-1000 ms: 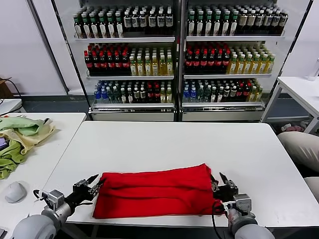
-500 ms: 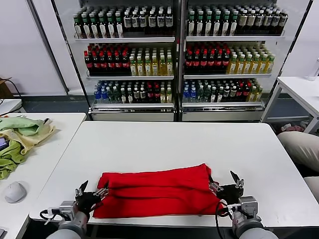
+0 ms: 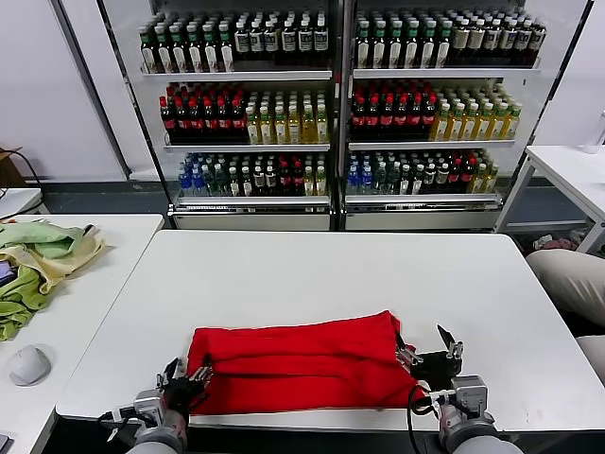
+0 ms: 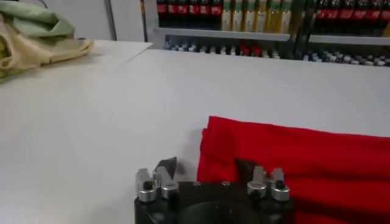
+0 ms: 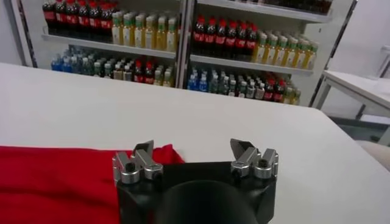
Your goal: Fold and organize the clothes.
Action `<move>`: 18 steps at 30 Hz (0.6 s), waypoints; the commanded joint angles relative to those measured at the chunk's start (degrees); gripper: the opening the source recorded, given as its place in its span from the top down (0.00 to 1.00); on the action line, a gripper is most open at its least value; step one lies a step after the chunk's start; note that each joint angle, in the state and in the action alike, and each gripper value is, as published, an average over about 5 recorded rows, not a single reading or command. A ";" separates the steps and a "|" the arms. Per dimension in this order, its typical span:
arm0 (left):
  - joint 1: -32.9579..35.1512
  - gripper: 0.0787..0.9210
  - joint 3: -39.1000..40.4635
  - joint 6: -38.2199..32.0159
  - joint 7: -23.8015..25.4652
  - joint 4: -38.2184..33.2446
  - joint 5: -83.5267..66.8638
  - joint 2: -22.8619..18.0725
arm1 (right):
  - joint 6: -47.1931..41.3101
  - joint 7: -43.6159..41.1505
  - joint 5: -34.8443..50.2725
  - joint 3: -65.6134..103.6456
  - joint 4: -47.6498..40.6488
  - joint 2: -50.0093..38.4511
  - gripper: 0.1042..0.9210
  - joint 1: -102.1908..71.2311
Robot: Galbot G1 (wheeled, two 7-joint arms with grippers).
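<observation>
Folded T-shirt [image 3: 298, 367] between my two grippers, at the near edge of the white table [image 3: 331, 274].
I see the left gripper [image 3: 185, 386] at the shirt's left end, fingers spread with red cloth between them; the right gripper [image 3: 430, 352] stands spread wide just beside the right end, holding nothing.

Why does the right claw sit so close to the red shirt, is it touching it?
Cannot tell. In the head view the open right gripper sits at the shirt end, one finger meeting the cloth edge; the right wrist view shows red cloth behind that finger, but neither shows contact or gap plainly.
</observation>
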 commanded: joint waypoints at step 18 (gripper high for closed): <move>-2.60 0.94 -2.59 -2.96 3.78 0.38 26.36 -0.21 | 0.21 0.04 -0.73 0.21 0.45 -0.19 0.12 -0.32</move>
